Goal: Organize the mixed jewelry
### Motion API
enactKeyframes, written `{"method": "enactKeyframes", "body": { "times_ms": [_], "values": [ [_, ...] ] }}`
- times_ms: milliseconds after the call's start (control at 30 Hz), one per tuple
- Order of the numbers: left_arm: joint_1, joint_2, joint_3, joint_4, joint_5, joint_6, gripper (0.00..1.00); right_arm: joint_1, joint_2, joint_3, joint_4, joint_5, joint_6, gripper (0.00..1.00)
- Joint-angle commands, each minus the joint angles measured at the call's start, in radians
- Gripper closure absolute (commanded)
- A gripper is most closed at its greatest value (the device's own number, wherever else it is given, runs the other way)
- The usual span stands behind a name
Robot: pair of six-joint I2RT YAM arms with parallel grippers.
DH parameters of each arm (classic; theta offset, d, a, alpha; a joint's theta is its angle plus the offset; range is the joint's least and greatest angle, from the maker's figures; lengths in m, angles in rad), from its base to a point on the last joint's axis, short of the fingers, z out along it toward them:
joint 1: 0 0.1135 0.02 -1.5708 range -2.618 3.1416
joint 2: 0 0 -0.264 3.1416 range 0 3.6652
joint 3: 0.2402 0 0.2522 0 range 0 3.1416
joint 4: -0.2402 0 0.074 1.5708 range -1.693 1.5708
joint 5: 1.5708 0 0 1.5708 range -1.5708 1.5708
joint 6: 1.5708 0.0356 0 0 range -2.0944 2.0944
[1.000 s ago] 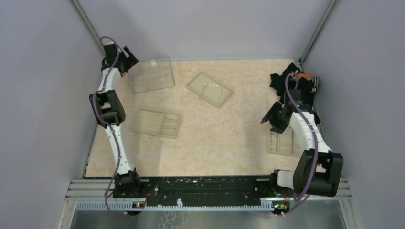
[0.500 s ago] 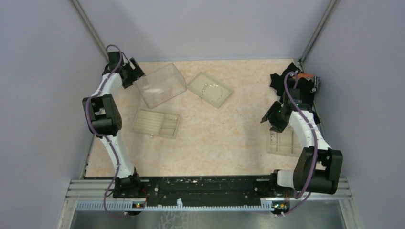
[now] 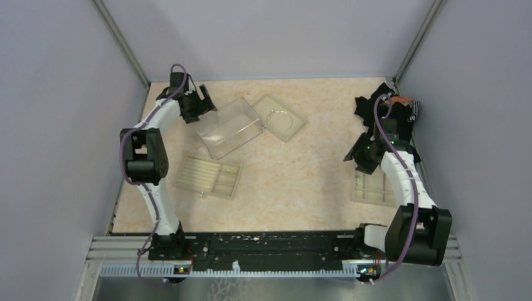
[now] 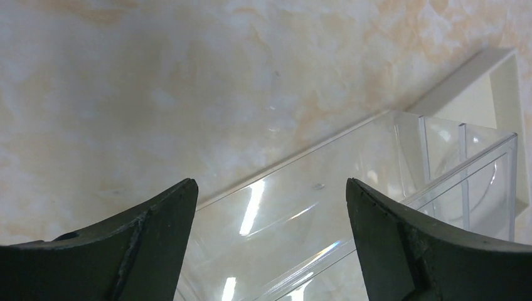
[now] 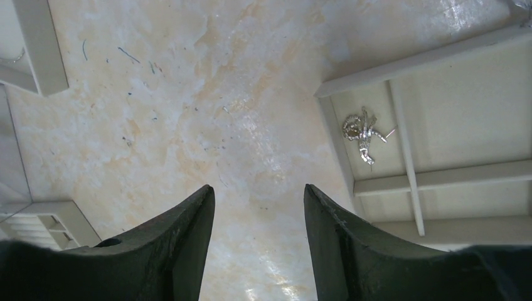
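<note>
from above, the wire loop (image 3: 280, 117) lies on a flat tray (image 3: 296, 130) just right of the clear box (image 3: 229, 128); the left wrist view shows the left hand (image 4: 270, 191) spread wide at that box's wall, gripping or not i cannot tell; well right of the box, the right hand (image 5: 258, 194) stands apart, worktop (image 5: 188, 113) showing between; its wrist view shows a sparkly piece (image 5: 362, 133) in a compartmented tray (image 5: 464, 125).
</note>
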Motion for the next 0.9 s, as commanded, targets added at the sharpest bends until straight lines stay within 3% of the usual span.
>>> {"method": "enactKeyframes", "body": {
  "times_ms": [0, 167, 367, 633, 733, 867],
  "values": [
    [-0.040, -0.058, 0.010, -0.078, 0.006, 0.034, 0.05, 0.009, -0.080, -0.003, -0.014, 0.061, -0.051, 0.46],
    [-0.040, -0.118, 0.096, -0.156, -0.060, 0.069, 0.02, 0.009, -0.079, 0.010, -0.068, 0.190, -0.107, 0.53],
    [-0.075, -0.284, 0.077, -0.140, -0.100, 0.088, 0.01, 0.009, 0.050, 0.025, -0.044, 0.195, -0.164, 0.57],
    [-0.249, -0.356, 0.035, -0.110, -0.014, 0.019, 0.01, 0.014, 0.165, 0.011, 0.038, 0.131, -0.182, 0.66],
    [-0.342, -0.383, -0.043, -0.027, 0.007, -0.002, 0.01, 0.024, 0.190, 0.000, 0.072, 0.104, -0.186, 0.69],
    [-0.432, -0.380, -0.071, -0.008, 0.024, -0.014, 0.01, 0.038, 0.232, 0.002, 0.083, 0.108, -0.181, 0.79]
  ]
}}
